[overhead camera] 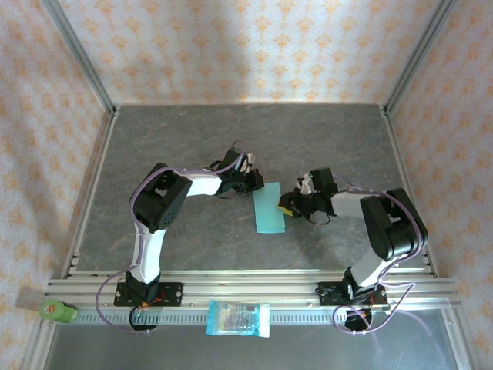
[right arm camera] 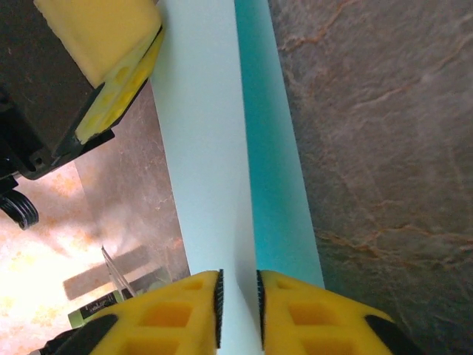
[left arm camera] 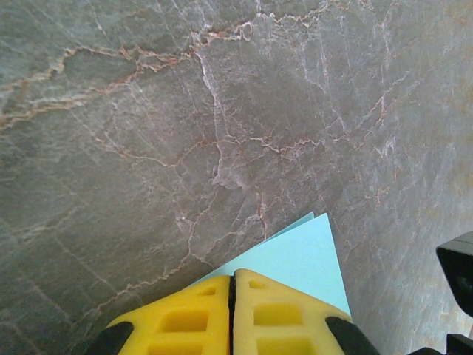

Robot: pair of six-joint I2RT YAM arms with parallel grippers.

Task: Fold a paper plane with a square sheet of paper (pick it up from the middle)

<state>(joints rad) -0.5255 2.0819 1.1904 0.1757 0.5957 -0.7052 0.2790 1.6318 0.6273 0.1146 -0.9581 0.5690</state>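
The square sheet of paper (overhead camera: 269, 206) lies on the grey table, folded into a light teal-blue oblong between my two grippers. My left gripper (overhead camera: 250, 183) is shut, its yellow fingertips (left arm camera: 259, 285) resting on top of the paper (left arm camera: 303, 255) near its far left corner, with nothing between them. My right gripper (overhead camera: 286, 204) stands at the paper's right edge. Its jaws (right arm camera: 238, 285) are a narrow gap apart, with a raised pale layer of the paper (right arm camera: 207, 163) running between them and the darker teal layer (right arm camera: 277, 177) beside it. A left finger (right arm camera: 96, 37) shows at the far end.
A blue-and-white printed packet (overhead camera: 239, 317) lies on the front rail between the arm bases. A green bottle (overhead camera: 58, 311) sits at the near left corner. Aluminium posts and patterned walls enclose the table (overhead camera: 192, 139), with open surface behind the grippers.
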